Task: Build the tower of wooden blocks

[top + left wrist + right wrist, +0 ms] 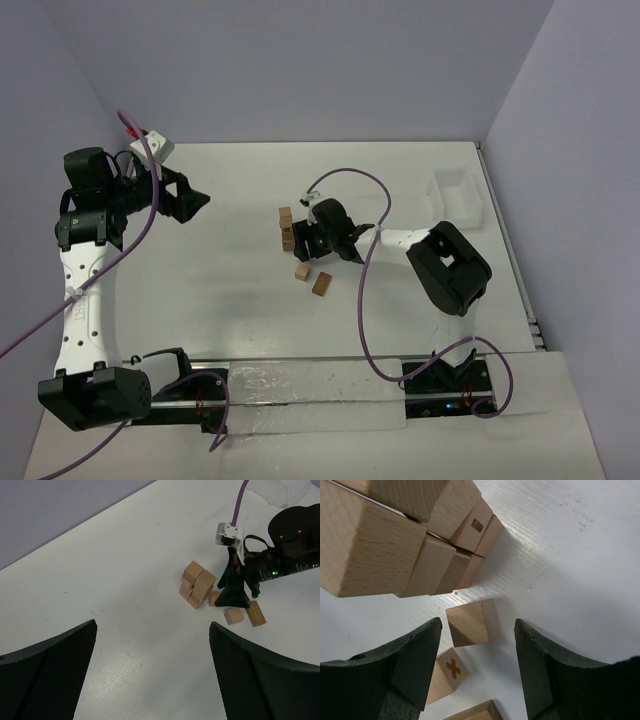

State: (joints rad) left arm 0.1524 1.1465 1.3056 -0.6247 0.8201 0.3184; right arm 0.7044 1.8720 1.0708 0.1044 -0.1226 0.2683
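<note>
Right tool (pixel 325 240) jaws apart, straddling loose wood block (pixel 471 622) on surface (pixel 230 300), just right of tower (pixel 287 230). Centre block, square jaws to faces, clamp without nudging tower. Left tool (pixel 193 200) apart, empty, far left.

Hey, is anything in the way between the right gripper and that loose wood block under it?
Nothing visible is. In the right wrist view the wood block lies on the bare table between the open jaws of the right gripper, with gaps on both sides. The tower stands just beyond it, not in between.
</note>
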